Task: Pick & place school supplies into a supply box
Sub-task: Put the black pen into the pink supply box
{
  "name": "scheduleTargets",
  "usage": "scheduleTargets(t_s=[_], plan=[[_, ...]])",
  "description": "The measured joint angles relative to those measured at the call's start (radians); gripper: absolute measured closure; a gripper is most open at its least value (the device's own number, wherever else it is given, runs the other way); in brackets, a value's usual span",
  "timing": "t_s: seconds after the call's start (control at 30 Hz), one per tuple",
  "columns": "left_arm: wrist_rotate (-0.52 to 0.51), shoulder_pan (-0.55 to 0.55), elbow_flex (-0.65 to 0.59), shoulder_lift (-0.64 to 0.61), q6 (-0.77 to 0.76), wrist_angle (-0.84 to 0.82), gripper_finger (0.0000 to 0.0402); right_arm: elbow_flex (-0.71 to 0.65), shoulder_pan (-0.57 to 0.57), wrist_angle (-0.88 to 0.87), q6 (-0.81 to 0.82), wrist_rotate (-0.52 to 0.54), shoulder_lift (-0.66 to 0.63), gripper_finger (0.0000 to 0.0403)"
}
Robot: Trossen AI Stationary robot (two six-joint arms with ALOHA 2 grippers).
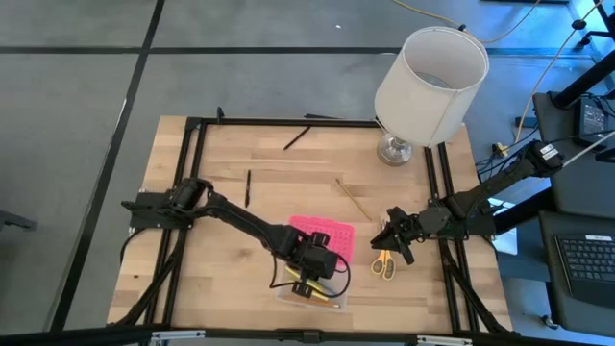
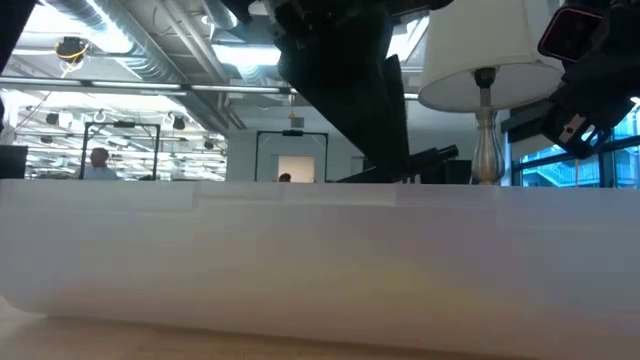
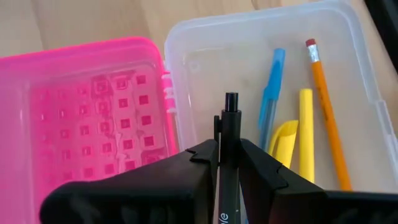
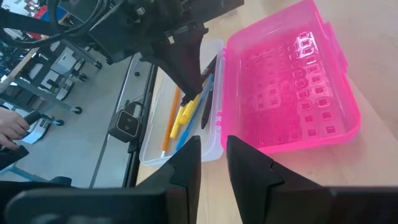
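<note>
Lower centre of the high view, the left gripper [image 1: 309, 285] hangs over the clear base of the supply box [image 1: 317, 298], clenched on a black pen [image 3: 228, 155] pinched nearly level between its fingers [image 3: 199, 163]. Inside the base lie a blue pen [image 3: 271, 99], a yellow marker [image 3: 305, 134] and an orange pencil [image 3: 324, 115]. The risk, as I see it: the pen is held crosswise, so on release it could tip against the wall and topple out, or land across the pink lid [image 1: 324, 234] lying open beside the base. Further right, the right gripper [image 1: 394, 240] waits with fingers slightly parted, holding nothing, just beside the yellow-handled scissors [image 1: 383, 263]. Other pens lie well apart in the upper half.
</note>
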Motion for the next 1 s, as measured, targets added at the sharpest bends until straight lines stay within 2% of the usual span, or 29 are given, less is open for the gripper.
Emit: scheduleTargets(t_s=[0.57,1.0], plan=[[-0.004,0.028,-0.001,0.032,0.0,-0.009,0.0363,0.0,0.0,0.0,0.003,0.0,0.0,0.032],[-0.006,0.027,0.0,0.034,-0.001,-0.002,0.0339,0.0,0.0,0.0,0.003,0.001,0.0,0.032]])
